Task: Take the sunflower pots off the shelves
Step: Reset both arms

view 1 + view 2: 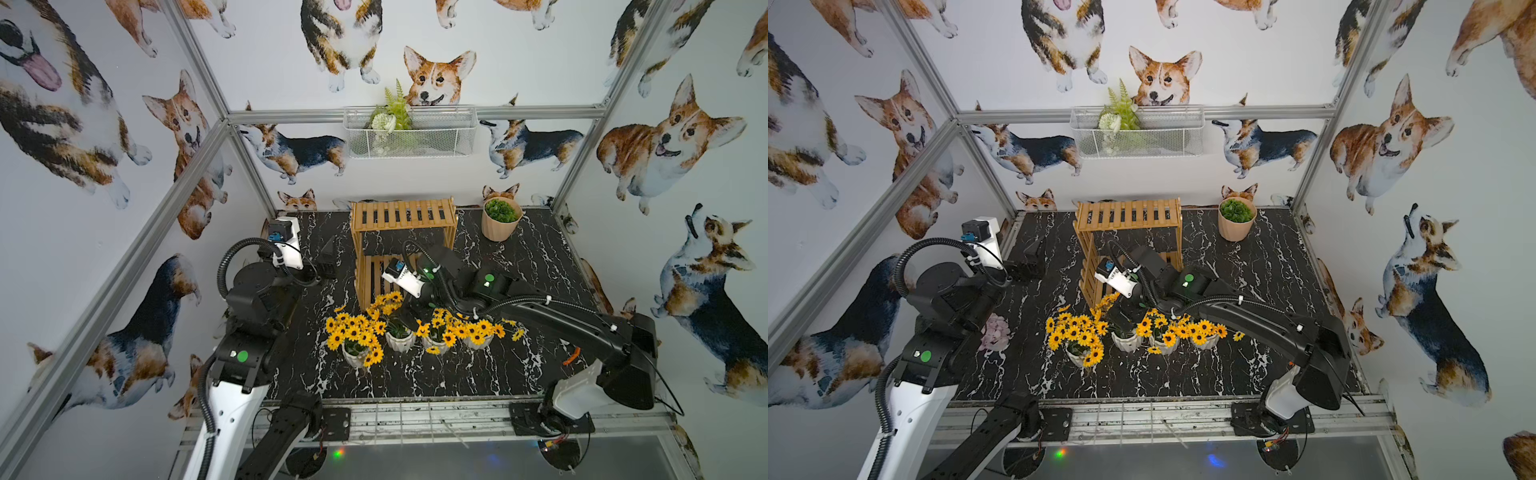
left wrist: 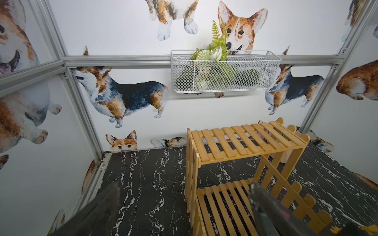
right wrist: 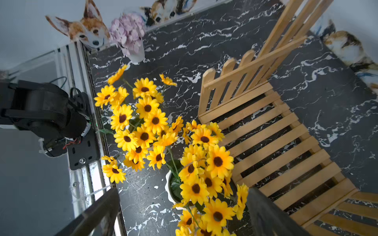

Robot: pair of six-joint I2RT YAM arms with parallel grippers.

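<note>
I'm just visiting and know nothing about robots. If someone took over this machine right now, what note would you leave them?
The left end effector is open and empty, beside the shelves.
The right end effector is open, jaws wide over one pot, gripping nothing.
All four sunflower pots stand in a row on the table, in front of the shelves.
Done: neither tier holds a pot.
Left: apparently only backing the right arm away without knocking the flowers.

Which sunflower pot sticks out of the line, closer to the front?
The sunflower pot at the left end of the line. The other three pots stand side by side in a row, and this one sits a little further forward than they do.
</note>
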